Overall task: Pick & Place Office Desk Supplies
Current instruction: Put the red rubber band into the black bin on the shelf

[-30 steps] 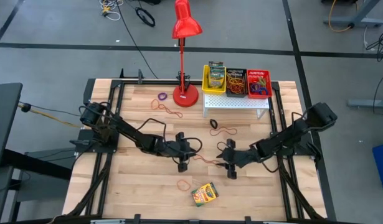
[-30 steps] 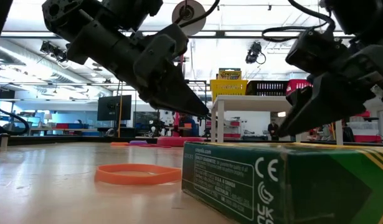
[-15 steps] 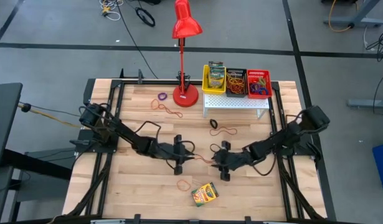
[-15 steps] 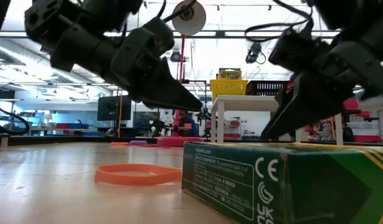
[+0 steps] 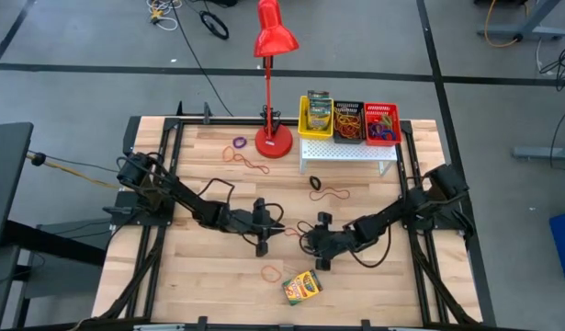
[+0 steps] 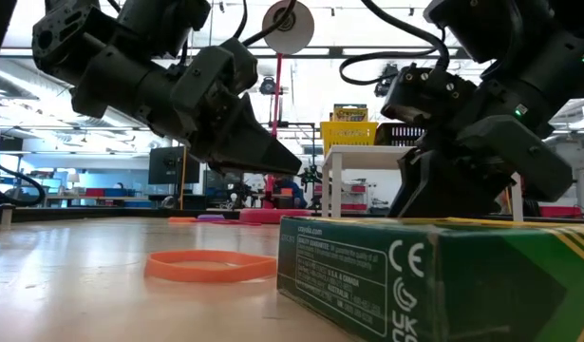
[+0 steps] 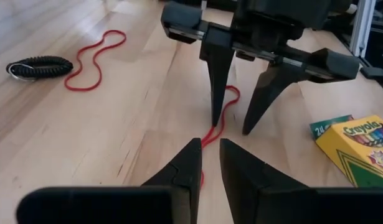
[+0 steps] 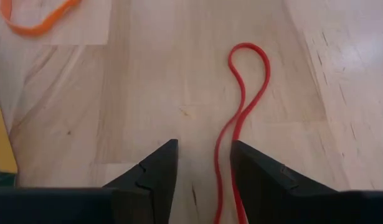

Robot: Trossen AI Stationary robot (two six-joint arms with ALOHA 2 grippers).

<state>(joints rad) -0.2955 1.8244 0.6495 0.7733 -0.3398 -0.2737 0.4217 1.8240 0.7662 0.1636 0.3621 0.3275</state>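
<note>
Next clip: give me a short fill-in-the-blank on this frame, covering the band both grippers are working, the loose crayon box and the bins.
1. Both the left gripper and the right gripper are lowered over one thin rubber band whose colour is ____.
2. The loose crayon box lies on the table beside a flat rubber band coloured ____.
3. The white stand carries ____ bins in a row.
4. The yellow bin holds ____ boxes.

Missing words: red; orange; three; crayon

Grey floor [image 5: 80, 37] with dark lines, cables, bright ceiling lights [image 6: 45, 38], distant shelving
</note>
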